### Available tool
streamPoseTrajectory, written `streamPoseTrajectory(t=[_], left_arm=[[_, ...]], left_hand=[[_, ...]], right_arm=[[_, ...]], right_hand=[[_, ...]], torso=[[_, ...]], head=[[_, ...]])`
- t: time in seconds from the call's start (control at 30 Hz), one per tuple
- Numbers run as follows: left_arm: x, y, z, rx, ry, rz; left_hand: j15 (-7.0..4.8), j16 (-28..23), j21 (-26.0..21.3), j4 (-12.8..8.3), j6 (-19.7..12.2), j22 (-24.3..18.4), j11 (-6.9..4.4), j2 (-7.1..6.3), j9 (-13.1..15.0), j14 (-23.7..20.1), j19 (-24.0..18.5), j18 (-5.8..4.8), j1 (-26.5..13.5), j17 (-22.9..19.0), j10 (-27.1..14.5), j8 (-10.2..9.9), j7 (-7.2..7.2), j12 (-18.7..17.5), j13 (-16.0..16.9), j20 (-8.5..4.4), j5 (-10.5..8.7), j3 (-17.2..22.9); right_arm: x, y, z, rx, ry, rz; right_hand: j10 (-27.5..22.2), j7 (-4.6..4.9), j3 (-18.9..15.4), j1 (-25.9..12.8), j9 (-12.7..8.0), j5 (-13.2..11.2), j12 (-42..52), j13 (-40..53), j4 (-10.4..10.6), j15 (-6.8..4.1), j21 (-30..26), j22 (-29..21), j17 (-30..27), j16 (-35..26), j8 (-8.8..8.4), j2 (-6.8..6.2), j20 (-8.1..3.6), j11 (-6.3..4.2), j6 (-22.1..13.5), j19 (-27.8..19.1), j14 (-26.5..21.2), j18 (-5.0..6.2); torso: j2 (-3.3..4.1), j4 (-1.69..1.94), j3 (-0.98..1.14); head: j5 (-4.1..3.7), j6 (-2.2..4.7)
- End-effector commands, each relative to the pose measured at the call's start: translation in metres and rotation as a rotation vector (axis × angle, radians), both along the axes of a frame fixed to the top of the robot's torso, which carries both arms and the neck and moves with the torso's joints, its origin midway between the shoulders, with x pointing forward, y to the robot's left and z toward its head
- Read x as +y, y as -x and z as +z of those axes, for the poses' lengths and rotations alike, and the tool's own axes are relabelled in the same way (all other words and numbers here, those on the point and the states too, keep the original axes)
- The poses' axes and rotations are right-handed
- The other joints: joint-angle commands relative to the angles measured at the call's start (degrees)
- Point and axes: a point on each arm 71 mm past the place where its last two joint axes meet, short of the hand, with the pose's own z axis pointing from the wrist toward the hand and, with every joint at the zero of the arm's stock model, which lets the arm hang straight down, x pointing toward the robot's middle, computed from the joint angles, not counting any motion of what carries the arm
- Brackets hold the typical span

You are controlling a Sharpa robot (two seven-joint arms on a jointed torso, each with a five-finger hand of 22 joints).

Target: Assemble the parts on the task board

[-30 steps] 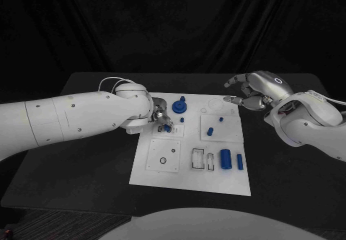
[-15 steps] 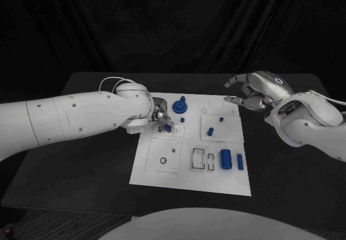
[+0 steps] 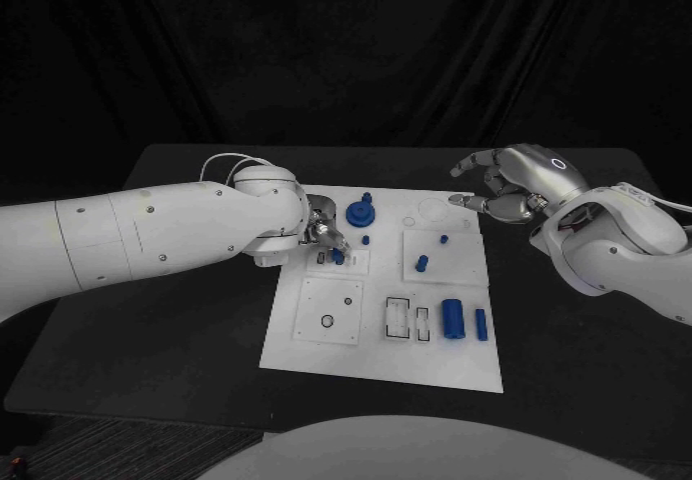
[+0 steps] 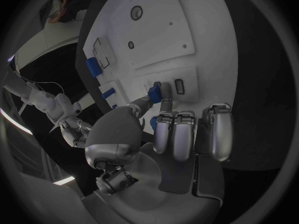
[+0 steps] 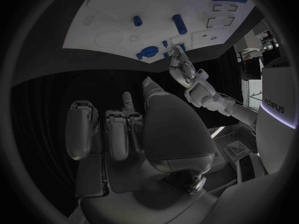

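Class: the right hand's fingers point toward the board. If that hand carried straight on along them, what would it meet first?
Probably the task board's far right edge: the right hand hangs open beside it, fingertips aimed that way. Height above the board is unclear, so it might pass over.

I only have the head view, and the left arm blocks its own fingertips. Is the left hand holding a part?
Observer: Yes. The left wrist view shows the left hand pinching a small blue part between thumb and finger.
Operator: Where is it on the board?
Observer: Low over the task board, right beside a small dark rectangular slot.
Operator: And the right hand?
Observer: The right wrist view shows the right hand holding nothing.
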Motion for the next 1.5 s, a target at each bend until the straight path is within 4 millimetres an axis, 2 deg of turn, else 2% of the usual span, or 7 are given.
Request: streamPoseTrajectory(t=[0.03, 0.37, 0.83, 1.07, 1.5], left_arm=[[-0.0027, 0.0018, -0.0019, 0.013, 0.008, -0.022], [-0.0023, 0.0013, -0.0021, 0.014, 0.007, -0.021], [-0.0015, 0.0015, -0.0026, 0.019, 0.000, -0.021], [-0.0012, 0.0017, -0.0028, 0.021, -0.003, -0.021], [-0.0001, 0.0013, -0.0025, 0.014, 0.003, -0.014]], left_hand=[[0.41, 0.15, -0.38, 0.08, -0.42, 7.35, 0.38, 0.03, 0.06, 6.16, -0.19, 0.11, -0.41, 15.09, 5.98, -0.32, -0.07, 0.20, 15.09, 0.35, -0.24, -0.19], [0.65, 0.15, -0.50, 0.89, -0.54, 7.45, 0.63, 0.08, 0.41, 6.16, -0.18, 0.11, -1.13, 15.09, 5.98, -0.91, 0.19, 0.20, 15.09, 0.56, -2.96, -1.33], [0.85, 0.15, -0.75, 1.99, -0.47, 7.41, 0.85, -0.42, 0.70, 6.16, -0.35, 0.16, -2.17, 15.09, 5.98, -1.41, 0.43, 0.20, 15.09, 0.76, -3.91, -3.34], [0.98, 0.15, -1.08, 3.15, -0.37, 7.32, 0.97, -0.55, 1.13, 6.16, -0.60, 0.25, -2.64, 15.09, 5.98, -1.84, 0.52, 0.20, 15.09, 0.91, -6.26, -5.69], [1.01, 0.15, -1.10, 3.51, -0.31, 7.46, 0.98, -0.41, 2.22, 6.16, -0.54, 0.24, -2.36, 15.09, 5.98, -1.47, 0.48, 0.20, 15.09, 0.97, -6.96, -6.77]], right_arm=[[-0.0012, 0.0002, -0.0016, 0.007, 0.003, -0.014], [-0.0019, 0.0017, -0.0047, 0.015, 0.002, -0.015], [-0.0024, 0.0021, -0.0059, 0.017, 0.003, -0.015], [-0.0023, 0.0021, -0.0061, 0.018, 0.003, -0.015], [-0.0025, 0.0023, -0.0061, 0.018, 0.003, -0.015]], right_hand=[[6.17, -0.04, -0.23, 0.26, -0.05, 0.17, 0.15, 15.08, 0.04, 0.45, -0.31, 11.50, 14.86, -0.08, 0.16, 0.27, 0.25, 0.42, 0.27, 0.88, 5.89, 0.44], [6.17, -0.04, -0.23, 0.26, -0.05, 0.17, 0.15, 15.08, 0.04, 0.45, -0.31, 11.50, 14.86, -0.08, 0.16, 0.27, 0.25, 0.42, 0.27, 0.88, 5.89, 0.44], [6.17, -0.05, -0.33, 0.25, -0.16, 0.16, 0.15, 15.08, 0.07, 0.45, -0.30, 11.51, 14.85, -0.09, 0.13, 0.22, 0.26, 0.42, 0.35, 0.90, 5.89, 0.44], [6.17, -0.05, -0.33, 0.25, -0.16, 0.16, 0.15, 15.08, 0.07, 0.45, -0.30, 11.51, 14.85, -0.09, 0.13, 0.22, 0.26, 0.42, 0.35, 0.90, 5.89, 0.44], [6.17, -0.05, -0.33, 0.25, -0.16, 0.16, 0.15, 15.08, 0.07, 0.45, -0.30, 11.51, 14.85, -0.09, 0.13, 0.22, 0.26, 0.42, 0.35, 0.90, 5.89, 0.44]], torso=[[0.01, 0.02, 0.01], [0.01, -0.03, 0.02], [0.02, -0.03, 0.02], [0.04, -0.02, 0.03], [0.05, -0.01, 0.02]], head=[[-0.02, -0.01], [0.02, -0.01], [0.07, -0.01], [0.13, -0.01], [0.13, -0.01]])
